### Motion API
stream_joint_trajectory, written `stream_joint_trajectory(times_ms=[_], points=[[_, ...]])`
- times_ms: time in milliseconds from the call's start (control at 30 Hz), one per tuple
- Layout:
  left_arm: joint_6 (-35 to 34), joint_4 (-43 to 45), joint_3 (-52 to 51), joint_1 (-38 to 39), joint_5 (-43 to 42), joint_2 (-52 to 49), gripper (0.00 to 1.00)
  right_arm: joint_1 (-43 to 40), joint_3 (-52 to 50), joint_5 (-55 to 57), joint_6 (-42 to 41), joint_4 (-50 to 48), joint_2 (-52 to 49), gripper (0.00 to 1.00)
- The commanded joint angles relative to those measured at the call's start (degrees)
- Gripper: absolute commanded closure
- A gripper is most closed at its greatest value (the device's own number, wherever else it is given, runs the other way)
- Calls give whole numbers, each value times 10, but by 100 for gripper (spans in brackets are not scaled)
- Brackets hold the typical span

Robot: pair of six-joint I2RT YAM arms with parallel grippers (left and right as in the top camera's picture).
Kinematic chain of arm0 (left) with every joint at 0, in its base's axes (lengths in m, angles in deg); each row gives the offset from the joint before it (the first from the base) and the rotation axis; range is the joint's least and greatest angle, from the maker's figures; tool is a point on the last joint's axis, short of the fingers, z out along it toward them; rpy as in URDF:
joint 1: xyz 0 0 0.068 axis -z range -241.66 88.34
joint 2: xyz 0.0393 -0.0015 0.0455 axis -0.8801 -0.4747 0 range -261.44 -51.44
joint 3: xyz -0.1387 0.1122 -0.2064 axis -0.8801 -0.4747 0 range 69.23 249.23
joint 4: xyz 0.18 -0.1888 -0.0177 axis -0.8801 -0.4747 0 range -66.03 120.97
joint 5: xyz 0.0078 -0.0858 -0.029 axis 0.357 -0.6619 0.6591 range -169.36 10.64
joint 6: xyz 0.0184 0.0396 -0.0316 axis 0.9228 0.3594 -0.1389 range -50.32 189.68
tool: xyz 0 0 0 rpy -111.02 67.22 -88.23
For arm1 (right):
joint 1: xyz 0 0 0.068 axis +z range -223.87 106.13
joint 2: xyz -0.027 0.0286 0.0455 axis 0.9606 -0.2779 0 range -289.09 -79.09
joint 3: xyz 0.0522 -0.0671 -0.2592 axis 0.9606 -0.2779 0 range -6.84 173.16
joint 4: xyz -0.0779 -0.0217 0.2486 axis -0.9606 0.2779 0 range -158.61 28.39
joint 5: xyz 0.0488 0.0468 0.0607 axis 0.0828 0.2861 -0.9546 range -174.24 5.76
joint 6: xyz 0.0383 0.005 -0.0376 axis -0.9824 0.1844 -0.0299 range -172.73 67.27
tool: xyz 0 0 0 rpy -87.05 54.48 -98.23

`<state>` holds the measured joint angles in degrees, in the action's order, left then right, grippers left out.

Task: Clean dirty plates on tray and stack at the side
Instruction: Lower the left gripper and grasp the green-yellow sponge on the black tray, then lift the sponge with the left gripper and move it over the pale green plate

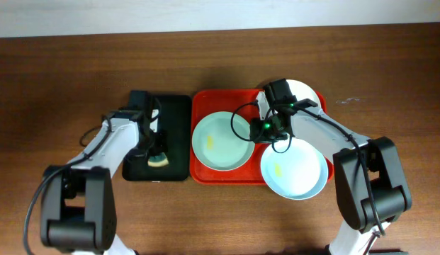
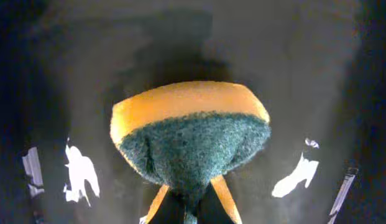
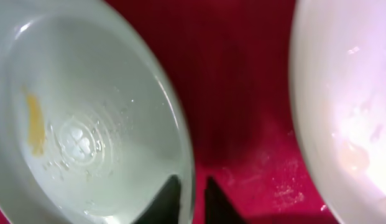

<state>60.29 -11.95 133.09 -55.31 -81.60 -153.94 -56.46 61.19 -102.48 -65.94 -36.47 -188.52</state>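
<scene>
1. While your left tool [image 1: 154,151] is hovering over the black tray [image 1: 176,120], it is clenching a sponge [image 2: 189,124]. The left wrist view is showing the green scouring face pinched into a narrow waist, with the yellow foam bulging above it
2. The sponge is sitting toward the near end of the black tray, and you are not getting a view that tells whether it is touching the tray floor
3. Your right tool [image 1: 263,132] is reaching down onto the red tray [image 1: 205,99], at the right-hand rim of the middle plate [image 1: 221,140]
4. In the right wrist view its dark fingertips [image 3: 171,196] are straddling that rim, one inside the plate and one outside over the red floor. The gap is looking narrow, yet you cannot tell whether they are pressing on the rim or standing just clear of it
5. The middle plate, pale blue-green, is lying flat on the left half of the red tray and is carrying a yellowish smear left of its centre
6. The white plate [image 1: 309,94] is sitting at the far right corner of the red tray, partly hidden under your right arm, with its edge reaching past the back rim. A strip of red floor is separating it from the middle plate
7. The near plate [image 1: 297,173], pale blue with a yellowish smear, is resting at the near right corner and is overhanging the front rim
8. Both trays are lying just beside each other on the wooden counter [image 1: 64,71], the black one to the left
</scene>
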Motion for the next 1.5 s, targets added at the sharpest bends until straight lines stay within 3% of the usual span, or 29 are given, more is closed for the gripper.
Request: stream_joint_trajectory(times_ms=[0,100,200,267,333,400,433,667,700,767,833,1000,1033,1100,1467], points=[[27,1,49,0,35,101,100,2,4,-4,2,0,-3,89],[27,7,53,0,50,169,100,2,4,-4,2,0,-3,89],[27,11,53,0,53,218,100,2,3,-4,2,0,-3,67],[27,13,53,0,52,240,100,3,3,-4,2,0,-5,63],[26,13,53,0,52,252,100,6,3,-4,2,0,-6,70],[26,13,53,0,50,253,100,11,3,-7,2,0,-6,94],[26,13,53,0,50,251,100,14,3,-11,-9,0,-6,96],[7,-10,68,-1,51,243,100,17,3,-21,-23,2,-6,96],[7,-20,78,-1,50,236,100,17,3,-21,-23,2,-6,91],[7,-39,100,-1,51,221,100,17,3,-21,-23,-3,-6,73],[7,-61,127,-1,51,200,100,17,3,-21,-23,-12,-6,72],[7,-167,257,-1,50,108,100,17,3,-5,-23,-20,-6,73],[7,-197,290,-1,50,85,100,17,1,-5,-23,-20,-6,77],[7,-237,334,-1,46,49,100,17,0,-6,-23,-19,-6,96],[7,-258,343,14,-40,-10,100,17,14,-10,-34,13,-4,96]])
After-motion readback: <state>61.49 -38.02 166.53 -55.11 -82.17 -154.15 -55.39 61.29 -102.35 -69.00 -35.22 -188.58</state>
